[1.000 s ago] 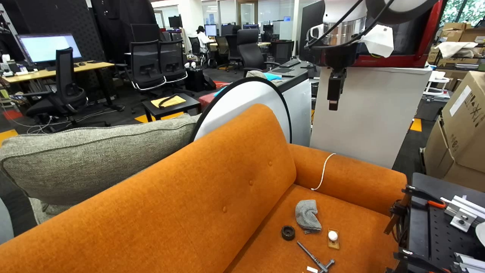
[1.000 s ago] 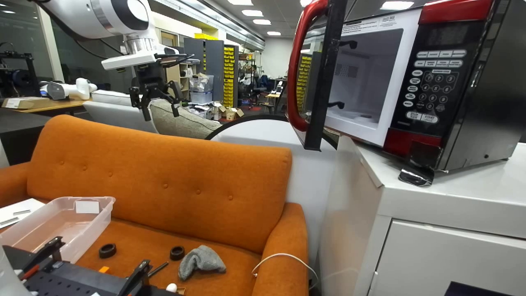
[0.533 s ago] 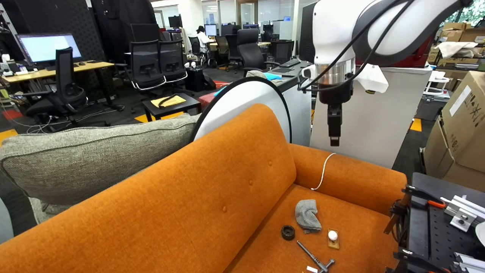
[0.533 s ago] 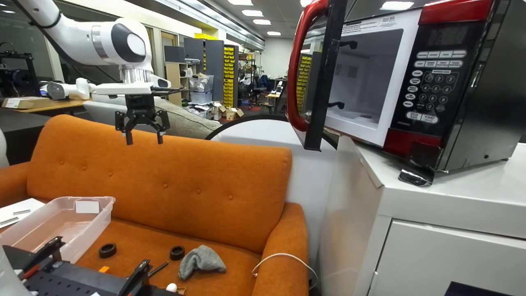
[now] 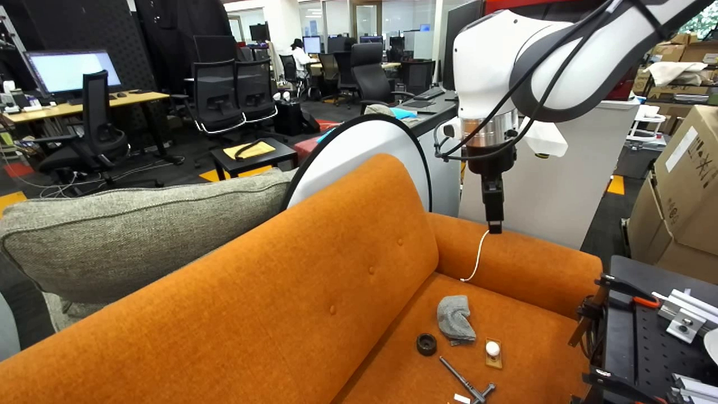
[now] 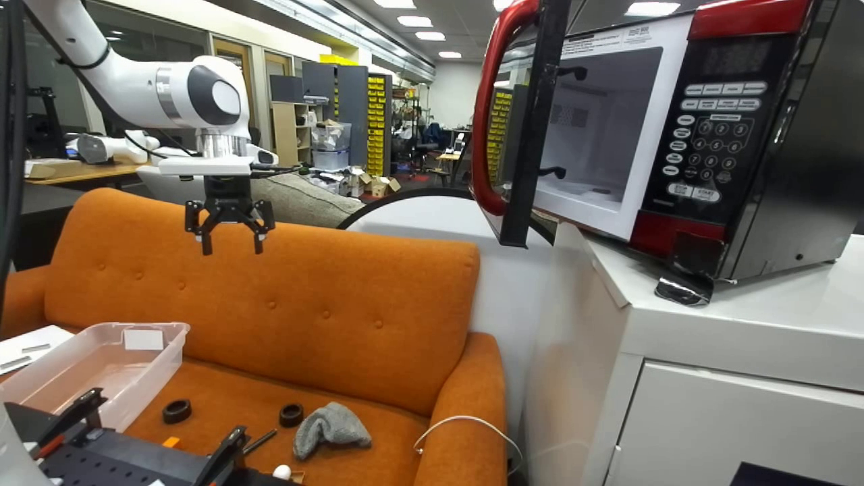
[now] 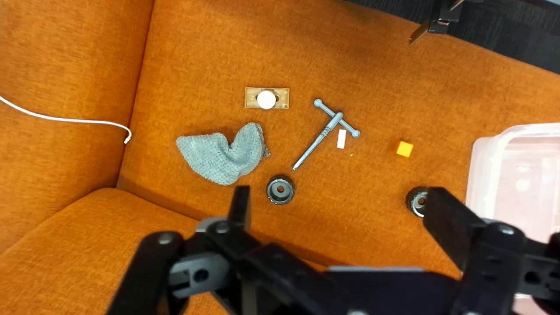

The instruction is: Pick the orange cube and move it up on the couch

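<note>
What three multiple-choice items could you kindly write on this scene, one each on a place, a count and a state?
1. Where on the couch does the orange cube lie?
A) armrest
B) seat
C) backrest
2. How many black wheels show on the couch?
A) two
B) three
C) five
3. How does the pincer stand?
A) clamped on the cube
B) shut, empty
C) open, empty

1 B: the wrist view shows the cube on the seat.
2 A: an exterior view shows one beside the grey cloth, one nearer the clear bin.
3 C: in an exterior view its fingers stand apart, nothing between them.
</note>
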Motion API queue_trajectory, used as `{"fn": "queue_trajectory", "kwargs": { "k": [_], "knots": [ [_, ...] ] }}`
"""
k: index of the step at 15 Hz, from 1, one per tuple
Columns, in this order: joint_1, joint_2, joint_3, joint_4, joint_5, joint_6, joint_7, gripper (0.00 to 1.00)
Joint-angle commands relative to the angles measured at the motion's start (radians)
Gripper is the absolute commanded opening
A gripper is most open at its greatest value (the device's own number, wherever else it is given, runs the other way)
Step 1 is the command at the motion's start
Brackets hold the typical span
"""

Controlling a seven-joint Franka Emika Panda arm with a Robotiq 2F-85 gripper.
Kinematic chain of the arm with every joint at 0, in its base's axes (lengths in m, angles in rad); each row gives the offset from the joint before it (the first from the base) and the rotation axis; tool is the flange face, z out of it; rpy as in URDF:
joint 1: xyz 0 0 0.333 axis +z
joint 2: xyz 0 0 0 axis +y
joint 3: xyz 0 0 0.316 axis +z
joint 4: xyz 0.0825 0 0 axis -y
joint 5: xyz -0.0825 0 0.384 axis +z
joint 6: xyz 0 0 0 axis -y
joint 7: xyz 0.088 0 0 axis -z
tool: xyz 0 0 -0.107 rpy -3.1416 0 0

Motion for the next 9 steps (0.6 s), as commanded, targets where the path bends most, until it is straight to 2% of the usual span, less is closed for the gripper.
{"fn": "queue_trajectory", "kwargs": {
  "k": [1,3,5,9],
  "knots": [
    [-0.005,0.0,0.005,0.001,0.0,-0.002,0.0,1.0],
    [0.001,0.024,0.008,-0.008,0.06,0.002,-0.067,1.0],
    [0.01,0.072,0.018,-0.028,0.116,0.059,-0.134,1.0],
    [0.02,0.243,0.06,-0.024,0.173,0.158,-0.21,1.0]
  ]
}}
